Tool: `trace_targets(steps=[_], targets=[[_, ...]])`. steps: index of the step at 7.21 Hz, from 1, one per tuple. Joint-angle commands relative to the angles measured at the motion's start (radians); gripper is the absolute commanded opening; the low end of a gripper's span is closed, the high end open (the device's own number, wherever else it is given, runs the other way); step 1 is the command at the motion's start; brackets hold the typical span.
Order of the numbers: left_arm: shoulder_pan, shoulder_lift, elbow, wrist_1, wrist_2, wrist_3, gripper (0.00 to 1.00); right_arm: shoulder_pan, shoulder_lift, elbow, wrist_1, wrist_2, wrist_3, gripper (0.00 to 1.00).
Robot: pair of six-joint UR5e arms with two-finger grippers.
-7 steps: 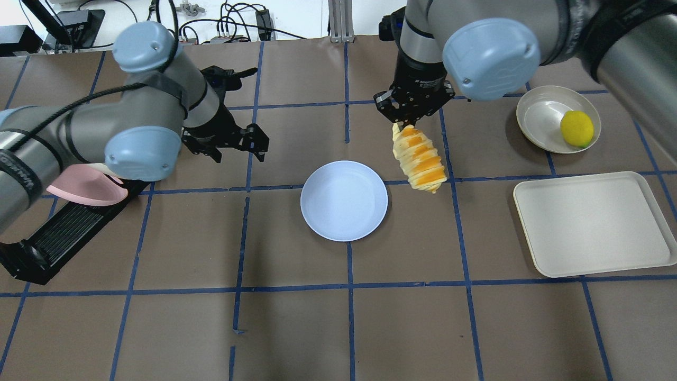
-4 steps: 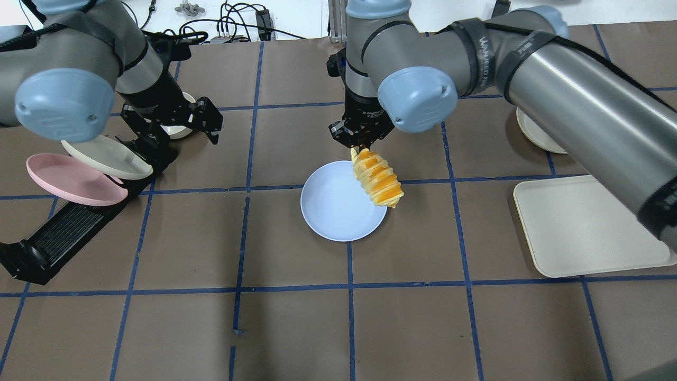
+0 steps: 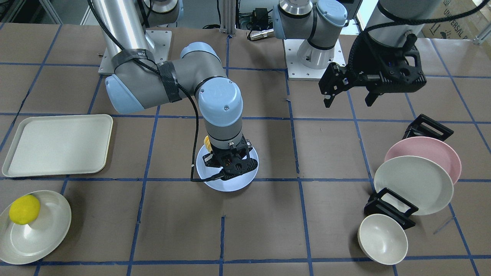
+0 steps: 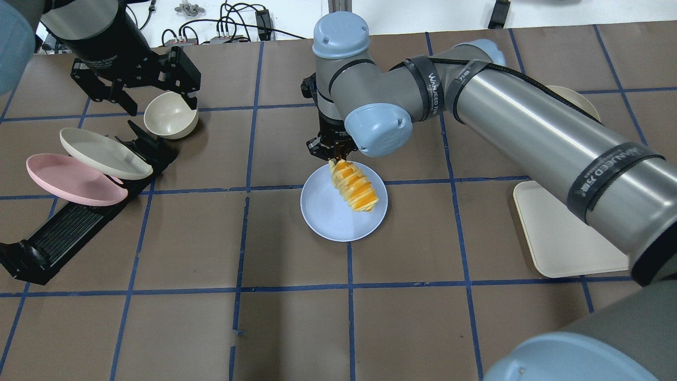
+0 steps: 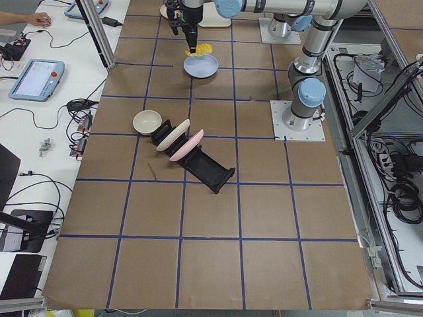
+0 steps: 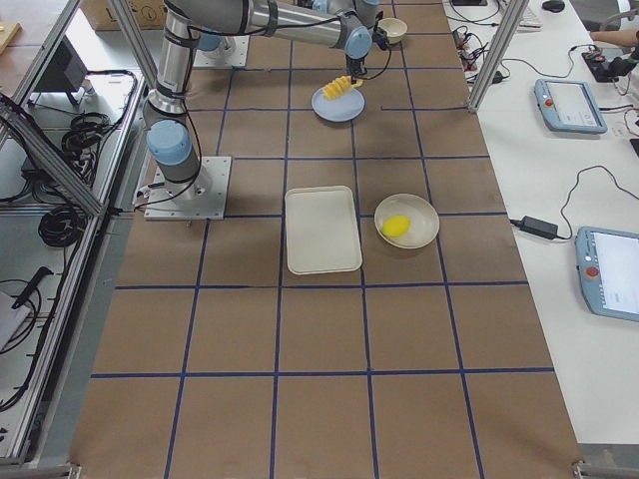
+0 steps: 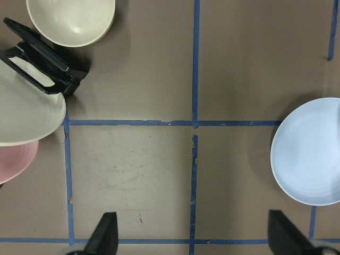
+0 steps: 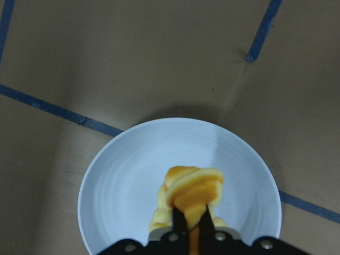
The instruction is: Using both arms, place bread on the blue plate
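The bread [image 4: 353, 186], a loaf ridged in orange and cream, hangs tilted over the blue plate [image 4: 328, 217]. My right gripper [image 4: 334, 159] is shut on its upper end. In the right wrist view the fingers [image 8: 179, 226] pinch the bread [image 8: 191, 194] with the plate [image 8: 122, 180] right below. I cannot tell whether the bread's lower end touches the plate. My left gripper [image 4: 158, 100] is open and empty, raised at the far left by a cream bowl [image 4: 172, 115]. Its wrist view shows both fingertips [image 7: 103, 236] apart and the plate [image 7: 311, 154] at the right edge.
A pink plate [image 4: 63, 180] and a cream plate [image 4: 100, 153] lean in a black rack [image 4: 63, 227] at the left. A cream tray [image 3: 57, 143] and a cream plate [image 3: 42, 230] holding a yellow lemon [image 3: 24, 209] lie on my right side.
My right arm has carried the bread left and lower, from beside the plate to over it. My left arm has drawn back to the far left, near the bowl.
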Motion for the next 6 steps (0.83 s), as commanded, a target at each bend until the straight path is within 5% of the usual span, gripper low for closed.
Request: trace_targets(steps=[1, 3, 4, 6], targets=[[-0.07, -0.017, -0.002, 0.015, 0.069, -0.067, 1.0, 0.008, 0.03, 0.001, -0.028, -0.003, -0.015, 0.1], [-0.088, -0.042, -0.005, 0.056, 0.07, -0.101, 1.0, 0.008, 0.034, 0.015, -0.038, -0.005, -0.015, 0.14], [-0.088, -0.046, -0.005, 0.056, 0.063, -0.101, 1.0, 0.008, 0.027, 0.039, -0.082, -0.006, -0.006, 0.93], [-0.085, -0.043, -0.013, 0.055, 0.06, -0.089, 1.0, 0.009, 0.019, 0.086, -0.117, -0.008, -0.001, 1.0]])
